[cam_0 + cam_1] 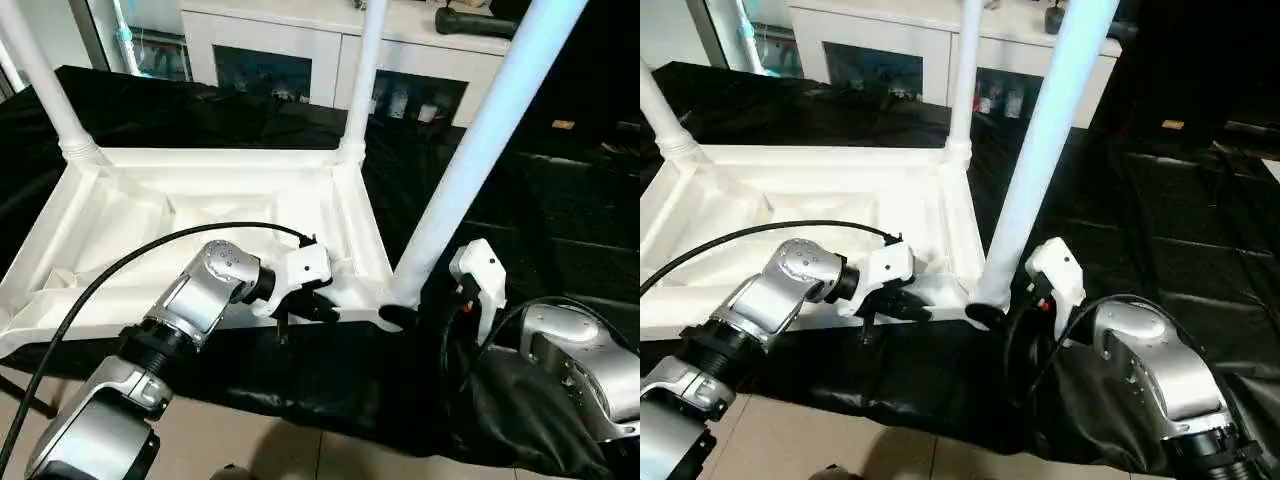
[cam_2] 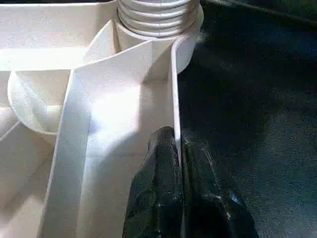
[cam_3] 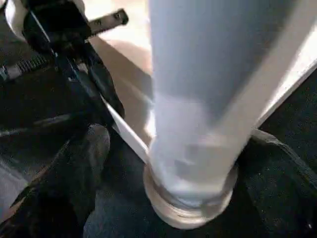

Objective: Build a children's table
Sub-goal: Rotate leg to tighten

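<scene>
Three legs stand up from the upside-down tabletop (image 1: 200,190), which lies ribbed side up on a black sheet (image 1: 560,200) w/ its near rim running along the sheet's front edge. Far-left leg (image 1: 40,75) and far-right leg (image 1: 362,70) sit in the back corner sockets; the near-right leg (image 1: 470,150) leans toward the robot's right out of the near-right corner socket (image 1: 400,300), its ribbed base seated there. The near-left corner has no leg in it. Open room: bare black sheet to the right of the tabletop, pale floor (image 1: 250,440) in front below the sheet's edge. Behind stands a white cabinet (image 1: 300,50) w/ glass doors, close to the far rim.

Left gripper (image 1: 305,308) reaches across from the left, forearm angled up and in, wrist bent toward the near rim just left of the near-right corner. Its fingers (image 2: 163,198) are pressed together on the thin upright wall of the rim, one each side, pinching it. A black cable (image 1: 130,255) arcs over the tabletop to that wrist.

Right gripper (image 1: 472,292) reaches in from the right with a finger on either side of the leaning leg's base, forearm low over the sheet, pointing toward the socket. Its fingers (image 3: 74,188) are spread wide, holding nothing.
</scene>
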Available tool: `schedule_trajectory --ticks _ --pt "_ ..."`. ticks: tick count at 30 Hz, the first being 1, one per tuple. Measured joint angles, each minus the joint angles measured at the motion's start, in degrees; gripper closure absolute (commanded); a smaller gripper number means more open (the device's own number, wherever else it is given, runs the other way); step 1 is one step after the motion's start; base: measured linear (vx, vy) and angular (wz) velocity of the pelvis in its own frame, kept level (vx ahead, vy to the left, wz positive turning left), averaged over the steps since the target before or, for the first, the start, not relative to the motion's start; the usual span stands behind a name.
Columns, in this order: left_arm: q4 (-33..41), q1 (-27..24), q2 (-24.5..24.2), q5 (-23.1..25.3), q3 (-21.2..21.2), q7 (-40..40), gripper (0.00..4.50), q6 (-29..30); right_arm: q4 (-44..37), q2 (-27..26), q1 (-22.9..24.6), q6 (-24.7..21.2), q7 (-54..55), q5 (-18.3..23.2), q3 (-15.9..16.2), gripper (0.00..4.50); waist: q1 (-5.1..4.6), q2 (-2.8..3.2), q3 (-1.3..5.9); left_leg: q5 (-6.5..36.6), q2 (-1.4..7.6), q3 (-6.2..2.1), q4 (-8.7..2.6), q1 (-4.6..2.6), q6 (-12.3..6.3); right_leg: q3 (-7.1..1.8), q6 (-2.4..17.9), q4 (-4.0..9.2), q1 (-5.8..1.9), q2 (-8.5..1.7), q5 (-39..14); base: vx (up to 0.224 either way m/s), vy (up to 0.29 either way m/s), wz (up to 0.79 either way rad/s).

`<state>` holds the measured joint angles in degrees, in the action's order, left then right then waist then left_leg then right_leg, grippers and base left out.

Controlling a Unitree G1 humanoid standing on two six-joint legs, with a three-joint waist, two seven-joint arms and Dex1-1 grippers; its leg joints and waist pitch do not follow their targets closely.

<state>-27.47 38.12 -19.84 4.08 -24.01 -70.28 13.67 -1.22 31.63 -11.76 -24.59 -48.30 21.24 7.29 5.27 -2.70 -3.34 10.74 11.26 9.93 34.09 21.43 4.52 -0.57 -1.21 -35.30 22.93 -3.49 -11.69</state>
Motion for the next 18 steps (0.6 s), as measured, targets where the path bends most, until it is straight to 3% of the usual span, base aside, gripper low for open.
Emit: schedule_trajectory --ticks 5,6,8,10,18 --pt "0.08 0.00 0.01 0.00 -0.08 -0.06 4.50 -0.05 2.21 -0.10 -0.68 0.48 -0.68 -1.21 0.12 0.27 -0.05 0.00 0.00 -0.03 0.00 0.00 0.06 0.02 -0.05 0.00 0.00 -0.06 0.01 0.00 0.00 0.000 0.000 0.00" --pt "0.10 -0.01 -0.01 0.00 -0.09 -0.06 4.50 -0.05 2.50 -0.28 -1.06 0.63 -0.77 -1.21 0.17 0.53 -0.07 0.00 0.00 -0.04 0.00 0.00 0.06 0.01 -0.06 0.00 0.00 -0.09 0.01 0.00 0.00 0.000 0.000 0.00" --pt "0.18 -0.04 -0.01 0.01 -0.17 -0.06 4.50 -0.05 2.59 -0.84 -1.42 1.32 -0.77 -1.22 0.26 0.53 -0.03 0.00 0.00 -0.06 0.02 0.00 0.07 0.01 -0.09 0.02 0.00 -0.11 0.01 0.00 0.00 0.000 0.000 0.00" --pt "0.23 -0.07 0.00 0.01 -0.24 -0.10 4.50 -0.05 2.61 -1.43 -1.43 1.61 -0.80 -1.22 0.65 0.84 0.03 0.00 0.00 -0.09 0.02 0.00 0.07 0.01 -0.14 0.03 0.00 -0.11 0.01 0.00 0.00 0.000 0.000 0.00" --pt "0.24 -0.12 -0.26 0.02 -0.53 -0.34 4.50 -0.07 4.43 -2.24 -1.75 2.85 -1.05 -1.65 0.57 1.41 0.04 0.00 0.00 -0.09 0.02 -0.01 0.27 0.01 -0.13 0.02 0.02 -0.32 0.00 -0.02 0.01 0.000 0.000 0.00"
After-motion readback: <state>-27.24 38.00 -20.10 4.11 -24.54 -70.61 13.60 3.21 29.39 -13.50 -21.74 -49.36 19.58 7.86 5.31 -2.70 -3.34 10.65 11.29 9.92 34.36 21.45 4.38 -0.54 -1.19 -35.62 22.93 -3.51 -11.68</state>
